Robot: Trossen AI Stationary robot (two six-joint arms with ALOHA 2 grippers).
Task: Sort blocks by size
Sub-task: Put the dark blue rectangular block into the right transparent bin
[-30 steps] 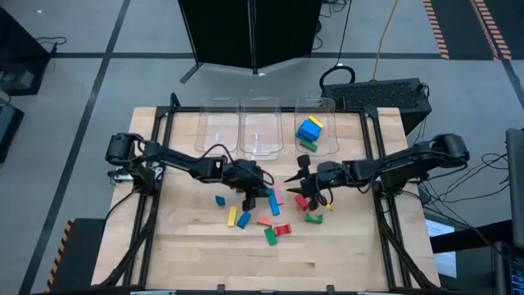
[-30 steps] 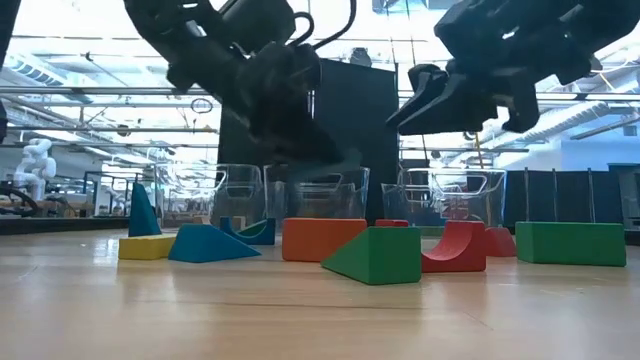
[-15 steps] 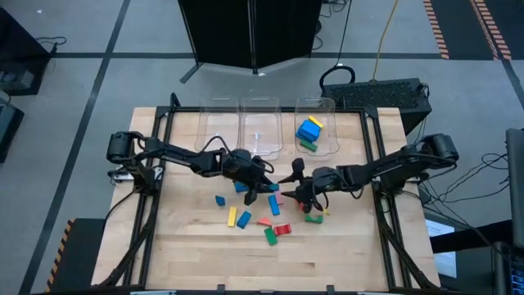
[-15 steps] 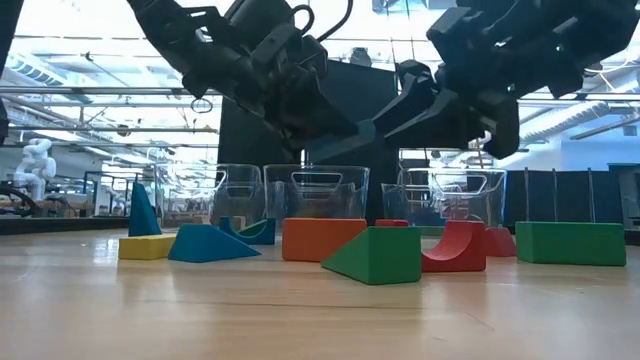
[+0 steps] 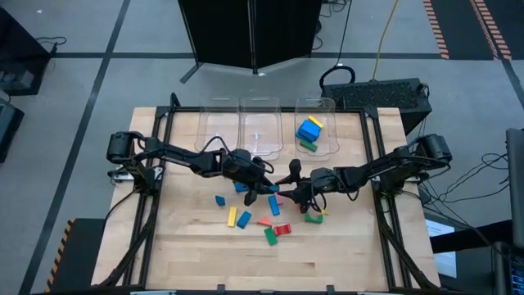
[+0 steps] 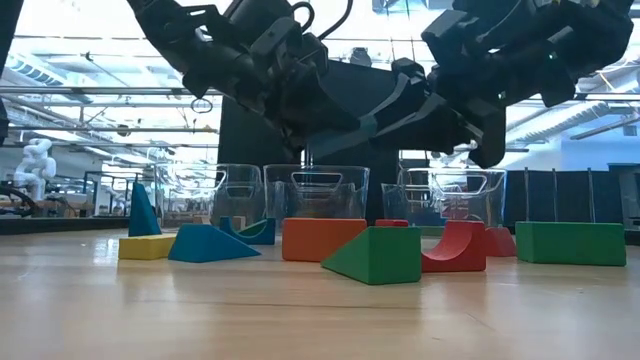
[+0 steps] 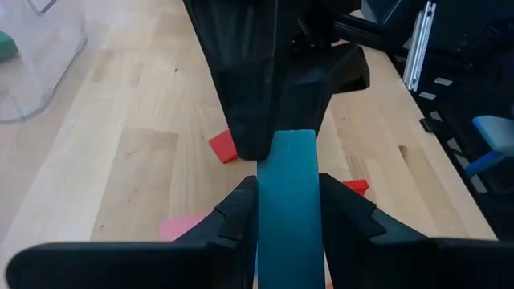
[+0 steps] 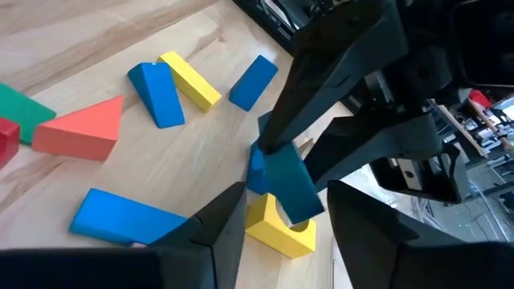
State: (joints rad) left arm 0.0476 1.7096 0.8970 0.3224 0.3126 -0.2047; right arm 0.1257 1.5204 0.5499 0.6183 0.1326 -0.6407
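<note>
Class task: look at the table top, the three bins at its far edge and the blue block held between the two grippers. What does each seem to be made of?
Table top: pale wood, matt, showing grain and plank joints.
Bins: clear plastic, probably; the table shows through the glossy walls.
Blue block, gripped by the left gripper: painted wood or plastic; the flat, even colour leaves that open.

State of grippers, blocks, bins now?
left gripper: fingers shut on blue block
right gripper: fingers open, flanking that block
blue block: held above table
right bin: upright, blocks inside
other bins: upright, no blocks visible
loose blocks: lying on table
</note>
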